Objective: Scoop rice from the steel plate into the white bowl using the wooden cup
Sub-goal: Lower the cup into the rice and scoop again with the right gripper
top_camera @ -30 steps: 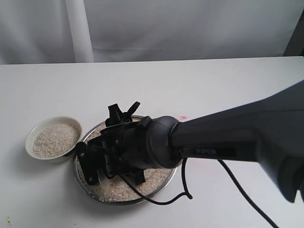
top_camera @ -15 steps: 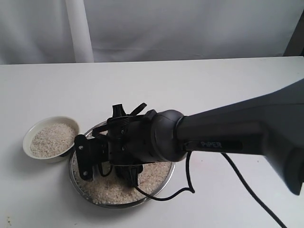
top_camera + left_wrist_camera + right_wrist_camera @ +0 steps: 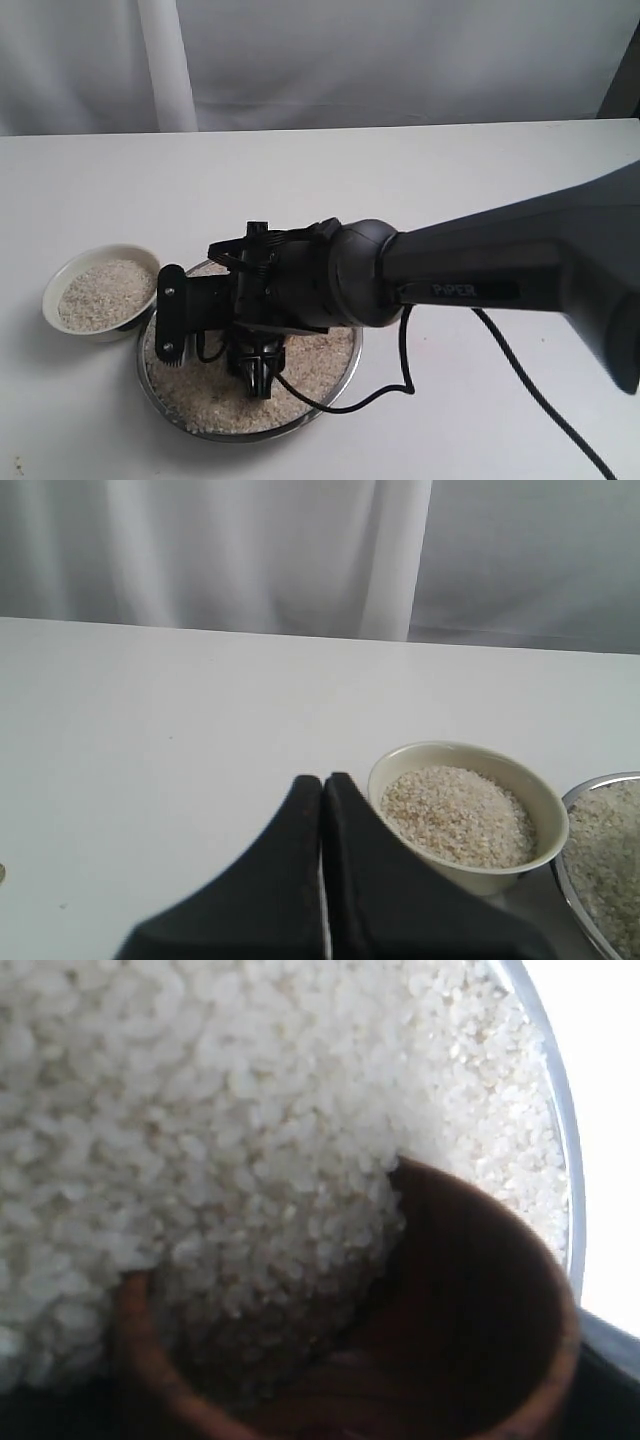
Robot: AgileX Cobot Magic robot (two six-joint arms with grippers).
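**Cup [image 3: 480, 1290] tipped into the rice [image 3: 200, 1110]**

Exterior: your right claw [image 3: 255, 372] reaches down into the plate [image 3: 352, 365], toward the table's [image 3: 450, 170] near left corner. The bowl [image 3: 95, 335] sits just beside the plate.

Left wrist: your left claw [image 3: 322, 810] is pressed together, near the bowl.

Right wrist: the right claw pinches the cup, which is tilted so grains push into its mouth.

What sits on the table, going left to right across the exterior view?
white bowl → steel plate
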